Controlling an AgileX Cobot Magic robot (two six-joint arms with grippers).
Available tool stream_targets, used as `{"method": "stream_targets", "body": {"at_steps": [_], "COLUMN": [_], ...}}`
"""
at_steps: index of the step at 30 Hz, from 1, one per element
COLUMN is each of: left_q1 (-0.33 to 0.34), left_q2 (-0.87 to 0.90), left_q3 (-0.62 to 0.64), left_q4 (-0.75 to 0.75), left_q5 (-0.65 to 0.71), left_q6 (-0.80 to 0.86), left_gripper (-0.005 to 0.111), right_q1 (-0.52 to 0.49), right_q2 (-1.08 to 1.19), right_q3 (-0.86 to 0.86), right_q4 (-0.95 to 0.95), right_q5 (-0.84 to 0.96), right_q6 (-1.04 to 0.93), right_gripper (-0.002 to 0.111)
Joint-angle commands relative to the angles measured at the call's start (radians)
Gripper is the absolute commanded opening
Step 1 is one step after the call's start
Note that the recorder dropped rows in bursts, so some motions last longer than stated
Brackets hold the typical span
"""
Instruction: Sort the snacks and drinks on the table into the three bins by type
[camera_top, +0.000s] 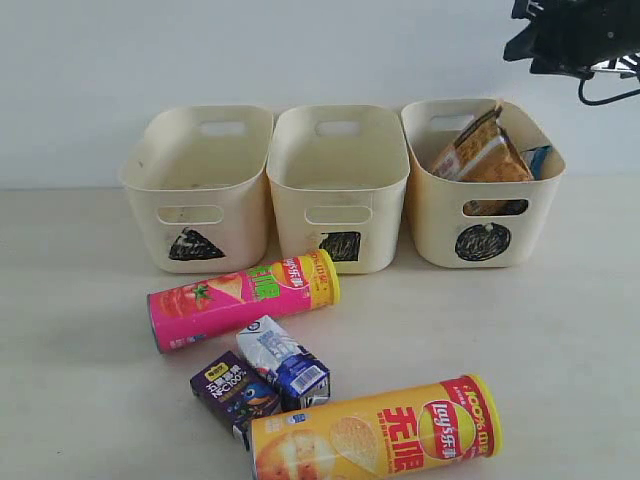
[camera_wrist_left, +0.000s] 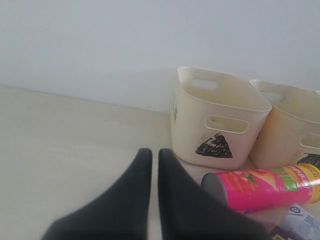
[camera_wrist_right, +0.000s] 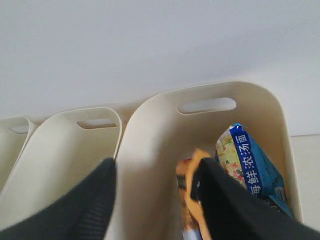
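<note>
My right gripper (camera_wrist_right: 152, 172) hangs with jaws parted and empty above the circle bin (camera_top: 440, 215), where the orange-brown packet (camera_top: 495, 160) sits. The pink-and-yellow chip can (camera_top: 240, 298) lies on its side, crosswise before the triangle bin (camera_top: 150, 195), nearer my closed, empty left gripper (camera_wrist_left: 155, 155). The white-and-blue carton (camera_top: 285, 362) crowds it.

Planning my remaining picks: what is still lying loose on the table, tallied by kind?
Chip cans: 2 (pink-and-yellow can, yellow-and-red can)
Drink cartons: 2 (dark purple carton, white-and-blue carton)
Total: 4
</note>
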Motion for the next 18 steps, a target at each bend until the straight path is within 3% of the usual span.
{"method": "stream_targets", "body": {"at_steps": [1,3,6,12,18], "left_q1": [-0.001,-0.001,-0.001,-0.001,-0.001], "left_q2": [-0.003,-0.003,-0.003,-0.003,-0.003], "left_q3": [0.003,0.003,0.003,0.003,0.003], "left_q4": [0.002,0.002,0.002,0.002,0.002], "left_q5": [-0.003,-0.003,-0.003,-0.003,-0.003], "left_q6": [0.002,0.002,0.002,0.002,0.002], "left_gripper": [0.004,0.004,0.004,0.004,0.004], "right_q1": [-0.002,-0.002,-0.004,-0.004,-0.004], "right_q2": [-0.008,-0.008,-0.019,-0.076,-0.116], "right_q3": [-0.012,-0.032,-0.061,-0.066,-0.064], "right_q4": [0.002,-0.013,-0.025,-0.120,-0.344], "right_q5": [-0.015,0.008,0.030,0.032,0.132], "right_q6": [0.003,0.003,0.003,0.003,0.050], "right_gripper": [0.071,0.067,0.050,0.004,0.000]}}
